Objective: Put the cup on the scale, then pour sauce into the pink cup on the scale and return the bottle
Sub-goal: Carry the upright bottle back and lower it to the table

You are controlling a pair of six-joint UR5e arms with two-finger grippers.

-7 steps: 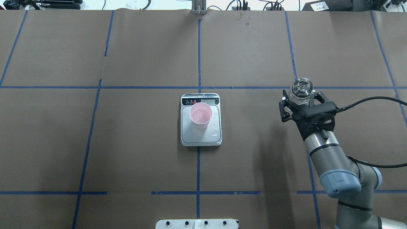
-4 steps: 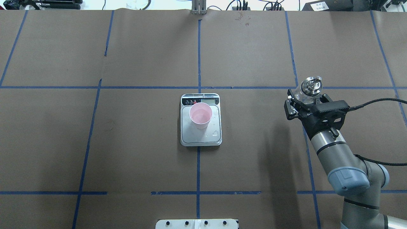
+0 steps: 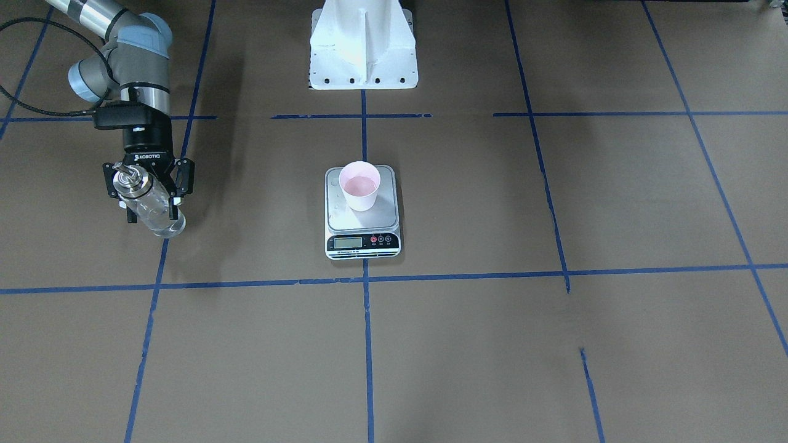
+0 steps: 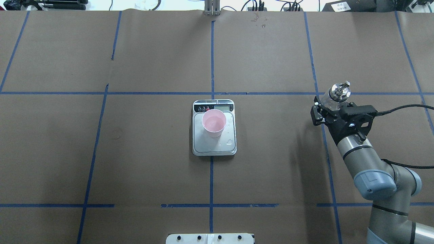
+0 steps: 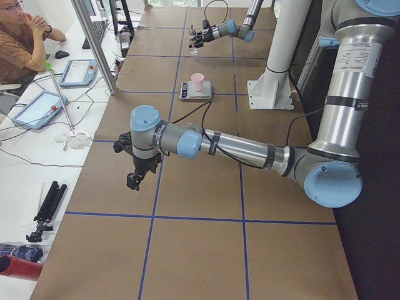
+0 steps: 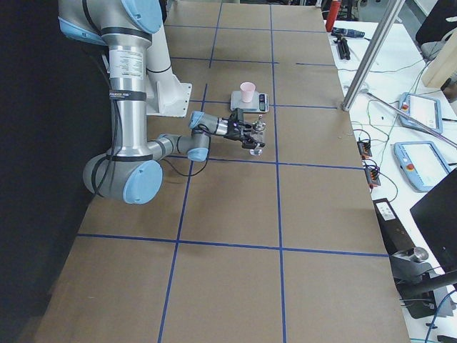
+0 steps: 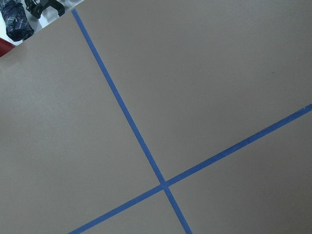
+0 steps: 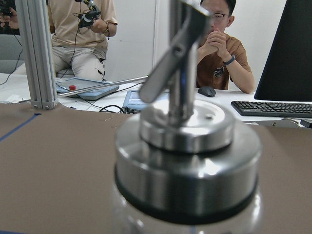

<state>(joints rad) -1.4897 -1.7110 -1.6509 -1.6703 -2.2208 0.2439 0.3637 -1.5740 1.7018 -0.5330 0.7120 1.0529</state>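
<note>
The pale pink cup (image 4: 214,122) stands on the silver scale (image 4: 214,148) at the table's middle, with clear liquid in it; both also show in the front view as cup (image 3: 360,184) and scale (image 3: 386,213). My right gripper (image 4: 329,103) is shut on the clear glass bottle (image 3: 152,209), well to the right of the scale. The bottle's silver cap and spout (image 4: 340,90) fill the right wrist view (image 8: 187,146). The bottle's base is clear of the table. My left gripper (image 5: 134,181) shows only in the exterior left view, and it is open.
Water drops lie on the scale's platform (image 4: 230,142). The white robot base (image 3: 363,55) stands behind the scale. Blue tape lines cross the brown table cover (image 7: 161,183). An operator (image 5: 19,44) and tablets (image 5: 37,107) are beyond the table's far edge.
My right arm has carried the bottle further right, away from the scale. The cup and scale have not moved.
</note>
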